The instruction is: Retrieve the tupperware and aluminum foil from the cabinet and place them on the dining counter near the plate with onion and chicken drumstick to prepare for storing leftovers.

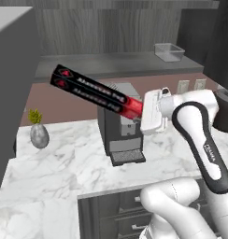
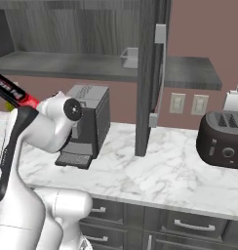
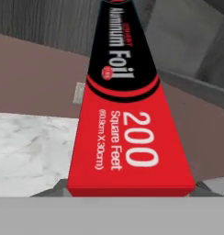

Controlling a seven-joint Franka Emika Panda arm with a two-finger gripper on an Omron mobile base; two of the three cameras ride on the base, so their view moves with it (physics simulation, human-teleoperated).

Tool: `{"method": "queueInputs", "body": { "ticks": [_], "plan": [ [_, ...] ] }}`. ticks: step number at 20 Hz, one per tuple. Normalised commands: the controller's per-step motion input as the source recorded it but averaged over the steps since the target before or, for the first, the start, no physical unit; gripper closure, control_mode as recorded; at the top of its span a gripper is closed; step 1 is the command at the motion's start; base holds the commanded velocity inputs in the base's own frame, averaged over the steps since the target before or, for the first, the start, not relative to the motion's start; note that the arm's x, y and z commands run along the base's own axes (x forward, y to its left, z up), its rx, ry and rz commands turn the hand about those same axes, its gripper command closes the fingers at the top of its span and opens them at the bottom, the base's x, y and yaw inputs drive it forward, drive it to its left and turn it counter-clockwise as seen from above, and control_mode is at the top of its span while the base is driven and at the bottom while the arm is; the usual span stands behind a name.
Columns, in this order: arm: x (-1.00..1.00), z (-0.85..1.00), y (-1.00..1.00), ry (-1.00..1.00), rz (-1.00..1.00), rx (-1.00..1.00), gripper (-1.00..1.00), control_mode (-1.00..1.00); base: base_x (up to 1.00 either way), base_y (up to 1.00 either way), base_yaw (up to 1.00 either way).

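Red end of the aluminum foil (image 3: pixel 131 151) sits clamped in my end effector (image 1: pixel 140 112), jaws partly spread around the carton, which juts up and away. Below it I see the coffee machine (image 1: pixel 119 126) on the counter (image 1: pixel 55 158); the tupperware (image 1: pixel 169 51) rests on the cabinet (image 1: pixel 111 63) shelf above, well apart.
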Motion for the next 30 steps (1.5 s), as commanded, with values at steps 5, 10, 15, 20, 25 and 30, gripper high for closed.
{"method": "queueInputs", "body": {
  "ticks": [5,10,15,20,25,30],
  "plan": [
    [-0.96,-0.58,-0.15,0.63,0.00,-0.25,1.00,-1.00,0.00,0.00,0.00],
    [-0.46,-0.39,-0.17,0.60,0.00,-0.25,1.00,-1.00,0.00,0.00,0.00],
    [-0.02,0.00,-0.18,0.35,0.00,-0.04,1.00,-1.00,0.00,0.00,0.00],
    [0.04,0.00,-0.16,0.17,-0.02,0.00,1.00,-1.00,0.00,0.00,0.00],
    [0.00,0.00,0.00,0.01,0.00,0.00,1.00,-1.00,0.00,0.00,0.00],
    [0.00,0.00,0.00,0.00,0.00,0.00,1.00,1.00,-0.81,0.00,-0.09]
  ]
}}
